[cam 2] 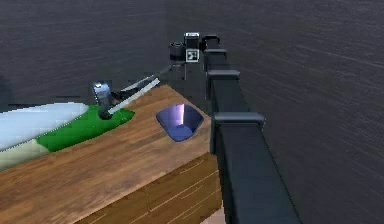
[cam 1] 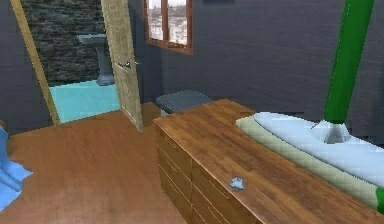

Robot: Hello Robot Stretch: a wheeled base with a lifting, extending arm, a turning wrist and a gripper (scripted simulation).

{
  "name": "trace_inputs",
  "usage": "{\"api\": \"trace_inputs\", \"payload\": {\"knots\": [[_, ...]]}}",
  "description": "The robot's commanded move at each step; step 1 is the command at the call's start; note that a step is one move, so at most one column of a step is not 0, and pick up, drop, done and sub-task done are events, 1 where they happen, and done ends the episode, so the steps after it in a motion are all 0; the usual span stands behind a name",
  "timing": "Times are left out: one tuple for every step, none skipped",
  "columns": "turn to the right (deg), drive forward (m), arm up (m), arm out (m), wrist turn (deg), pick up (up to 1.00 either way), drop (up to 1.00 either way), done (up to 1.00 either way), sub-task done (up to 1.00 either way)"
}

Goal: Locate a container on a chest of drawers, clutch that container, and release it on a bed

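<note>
Arm side view: container (cam 2: 180, 122) parked on chest (cam 2: 120, 165), just beside arm (cam 2: 235, 130), lower-right of end effector (cam 2: 116, 98) angled past it toward grey thing (cam 2: 101, 92). Can't tell grip state or whether anything's held, tbh.

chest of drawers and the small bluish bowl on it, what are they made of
The brown chest of drawers looks like wood, smooth satin finish: streaky grain runs along its top and drawer fronts. The small bluish bowl looks glossy, maybe glazed ceramic or glass: a pale highlight sits inside it.
</note>
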Motion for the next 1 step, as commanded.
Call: {"api": "trace_inputs", "payload": {"knots": [[0.0,0.00,0.00,0.00,45.0,0.00,0.00,0.00,0.00]]}}
